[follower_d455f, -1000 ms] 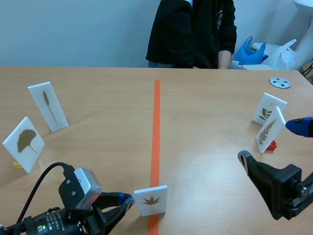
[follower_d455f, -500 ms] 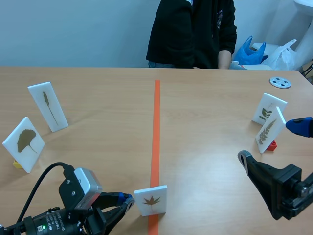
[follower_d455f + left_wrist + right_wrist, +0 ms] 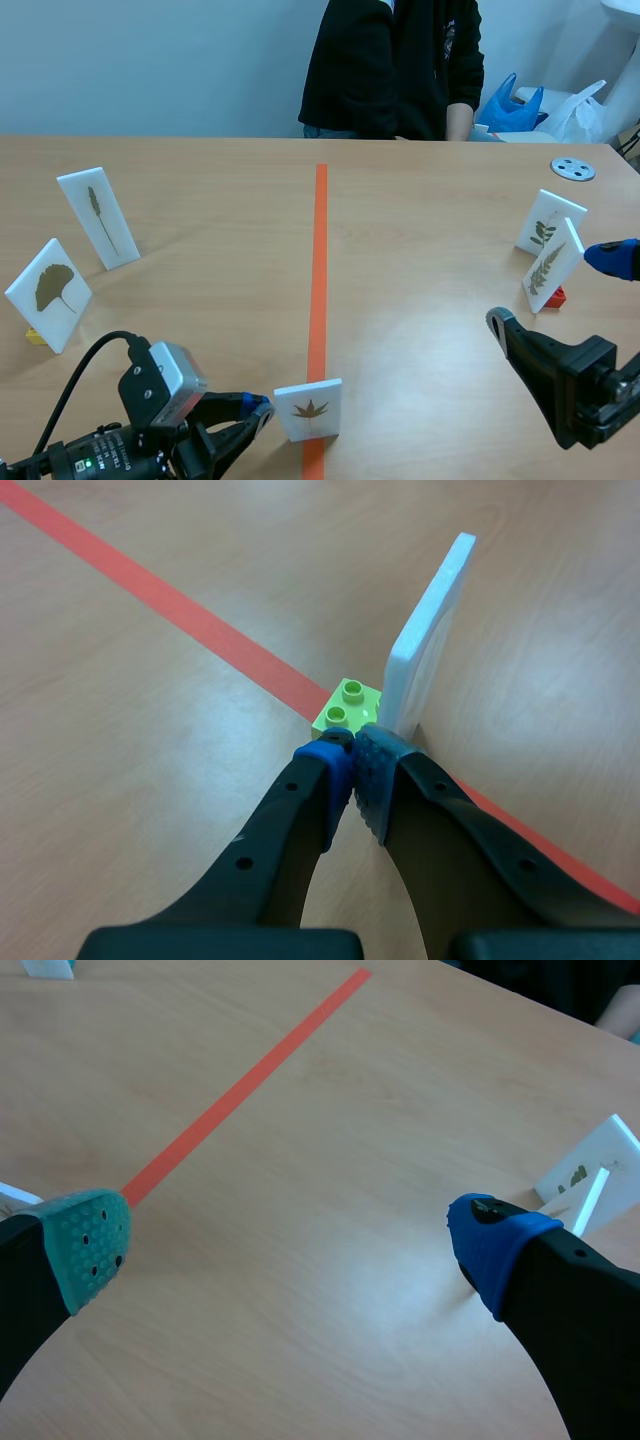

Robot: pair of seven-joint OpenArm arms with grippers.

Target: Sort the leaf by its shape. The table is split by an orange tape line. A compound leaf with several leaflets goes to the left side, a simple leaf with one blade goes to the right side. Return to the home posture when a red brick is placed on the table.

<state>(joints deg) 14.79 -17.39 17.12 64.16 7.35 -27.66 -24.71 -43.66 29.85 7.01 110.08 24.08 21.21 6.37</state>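
White plastic, probably light, stiff and tippy, the near leaf card (image 3: 308, 408) on its lime brick (image 3: 347, 705) suits an edge pinch; the left gripper (image 3: 352, 760) has its fingers together, empty.

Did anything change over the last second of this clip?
Nothing visibly changed. The left hand stays shut beside the green brick at the foot of the middle leaf card. The right hand stays open.

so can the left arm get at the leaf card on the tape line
Probably yes: the left gripper, shut, sits by the green brick at the foot of the leaf card, nothing between them.
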